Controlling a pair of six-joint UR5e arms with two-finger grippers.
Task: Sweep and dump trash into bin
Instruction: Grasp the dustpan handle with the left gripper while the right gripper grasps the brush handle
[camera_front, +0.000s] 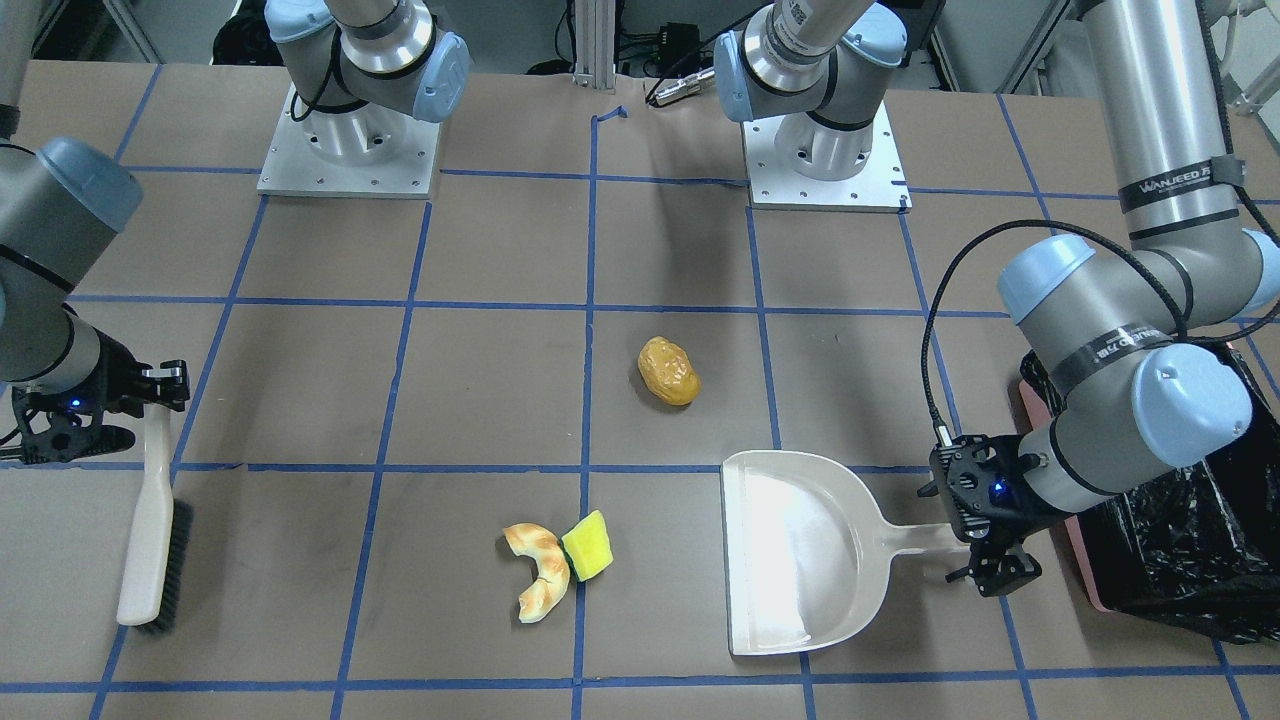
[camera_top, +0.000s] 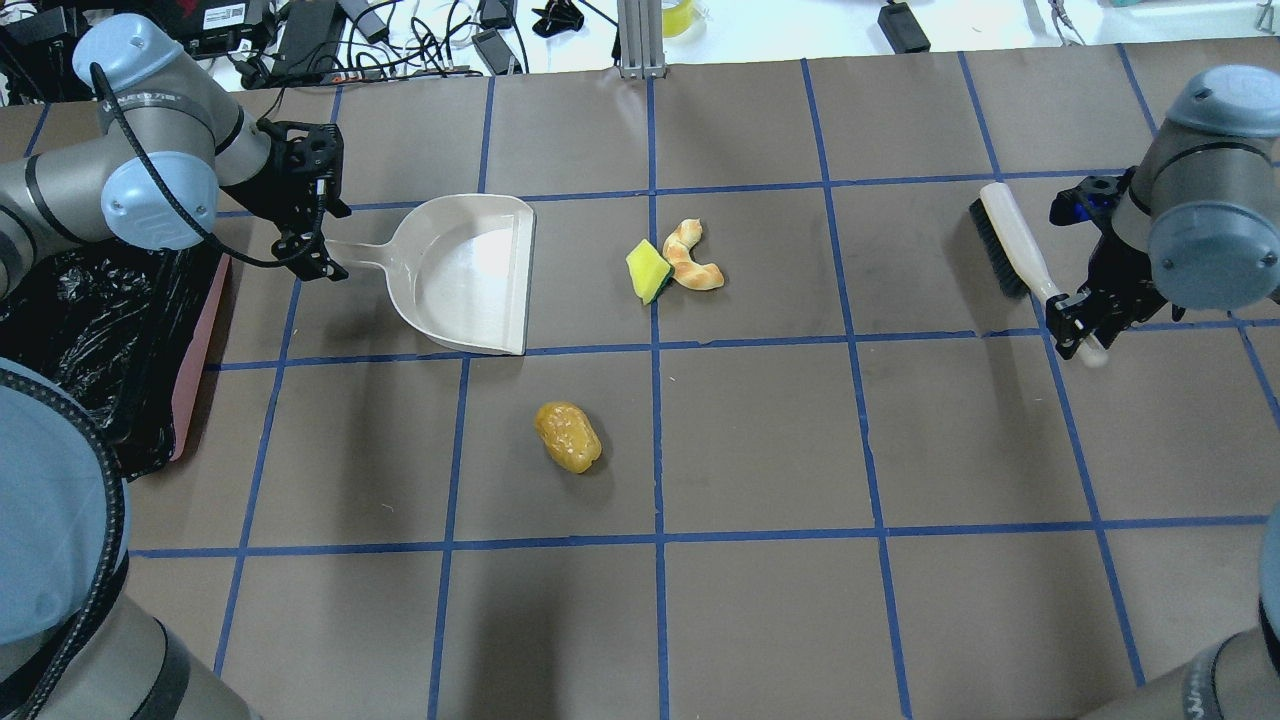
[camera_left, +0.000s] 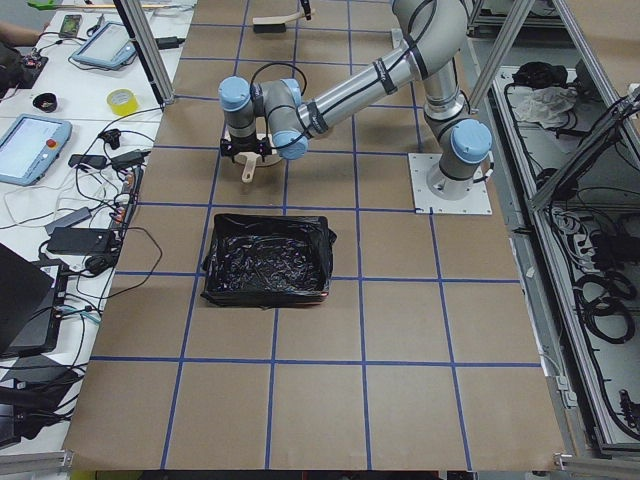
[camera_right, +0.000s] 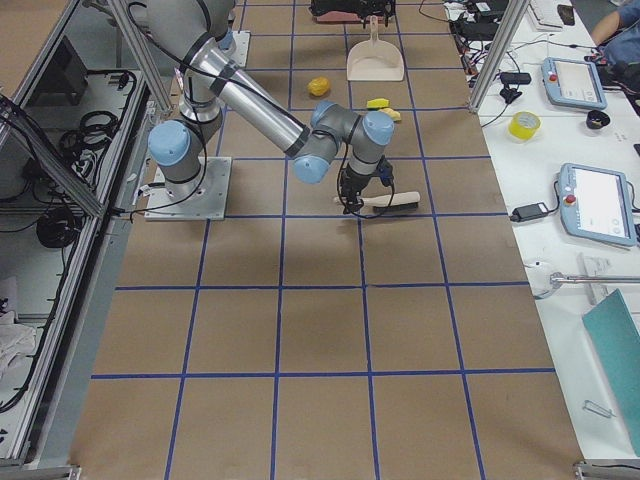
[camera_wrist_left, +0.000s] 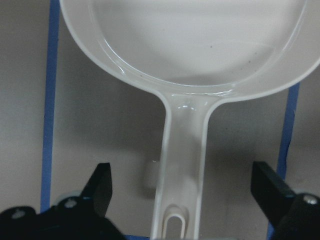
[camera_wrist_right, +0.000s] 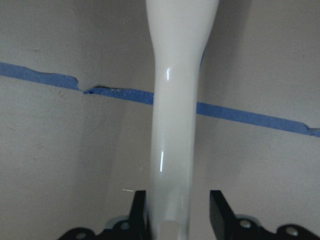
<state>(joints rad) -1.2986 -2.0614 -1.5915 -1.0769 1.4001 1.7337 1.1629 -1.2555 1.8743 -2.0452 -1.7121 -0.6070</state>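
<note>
Trash (camera_top: 568, 437) lies scattered; left gripper (camera_top: 330, 242) gapes wide astride the dustpan handle (camera_top: 375, 262); right gripper (camera_wrist_right: 177, 210) narrowly flanks the brush handle (camera_wrist_right: 175, 125), slight gap showing.

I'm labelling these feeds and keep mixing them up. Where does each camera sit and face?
Front-facing: across the table, facing both arm bases; left gripper by the dustpan handle.
Overhead: behind the robot, looking down; left arm enters left.
Exterior left: table end beside the bin; left arm near.
Exterior right: opposite end; right arm near, over the brush.
Left wrist: down on the dustpan handle, fingers apart.
Right wrist: looks along the brush handle, right gripper straddling.
Front-facing and overhead share the potato-like lump, mirrored.
</note>
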